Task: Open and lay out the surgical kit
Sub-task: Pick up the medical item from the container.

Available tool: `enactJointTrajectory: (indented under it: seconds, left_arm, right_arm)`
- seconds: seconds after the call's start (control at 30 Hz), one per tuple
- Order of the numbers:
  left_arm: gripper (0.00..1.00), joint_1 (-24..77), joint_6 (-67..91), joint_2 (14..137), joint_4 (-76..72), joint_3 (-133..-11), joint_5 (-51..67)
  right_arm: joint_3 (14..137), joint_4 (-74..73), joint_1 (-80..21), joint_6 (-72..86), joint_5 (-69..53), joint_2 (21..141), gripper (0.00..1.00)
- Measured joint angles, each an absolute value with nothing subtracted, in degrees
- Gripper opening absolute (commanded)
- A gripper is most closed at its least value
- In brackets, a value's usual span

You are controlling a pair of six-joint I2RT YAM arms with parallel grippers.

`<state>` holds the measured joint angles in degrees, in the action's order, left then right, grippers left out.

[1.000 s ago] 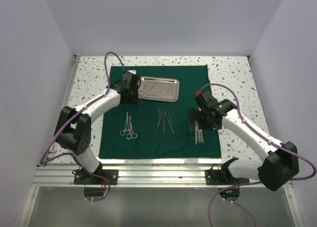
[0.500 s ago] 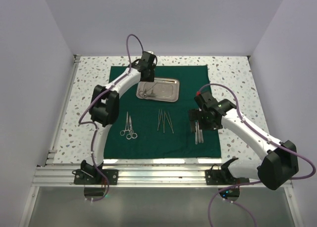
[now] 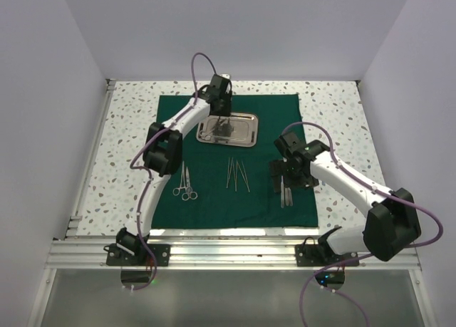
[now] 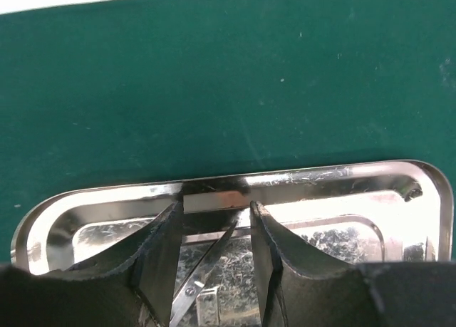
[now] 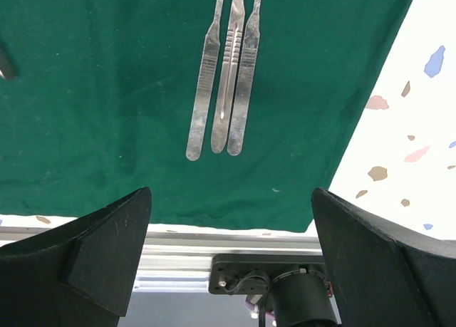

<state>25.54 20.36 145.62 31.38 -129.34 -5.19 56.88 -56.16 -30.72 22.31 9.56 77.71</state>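
Left wrist: left claw part-open astride an instrument in the steel tray; right claw wide open.

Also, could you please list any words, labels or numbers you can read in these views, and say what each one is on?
None can be read.
The tray, the cloth and the three flat handles show no lettering up close.
The instruments in the top view are too small to tell.
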Motion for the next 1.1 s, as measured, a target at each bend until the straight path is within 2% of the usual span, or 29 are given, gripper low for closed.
enactJointTrajectory:
  seconds: [0.3, 0.6, 0.9, 1.1]
  left_arm:
    - [0.41, 25.56, 18.98, 145.51, 28.86, -126.74, -3.25]
    - [0.32, 25.65, 13.89, 143.72, 29.32, -123.7, -8.01]
    - [0.17, 25.63, 11.16, 143.41, 29.67, -123.02, -10.39]
    - [0.11, 25.63, 10.87, 144.73, 32.14, -125.71, -9.13]
  right_arm:
    - [57.23, -56.18, -30.72, 21.98, 10.0, 80.36, 0.98]
    - [57.32, -56.18, -30.72, 21.89, 10.98, 80.64, 0.98]
    - [57.56, -56.16, -30.72, 21.8, 10.96, 80.64, 0.98]
    - [57.56, -56.16, -30.72, 21.82, 10.96, 80.64, 0.98]
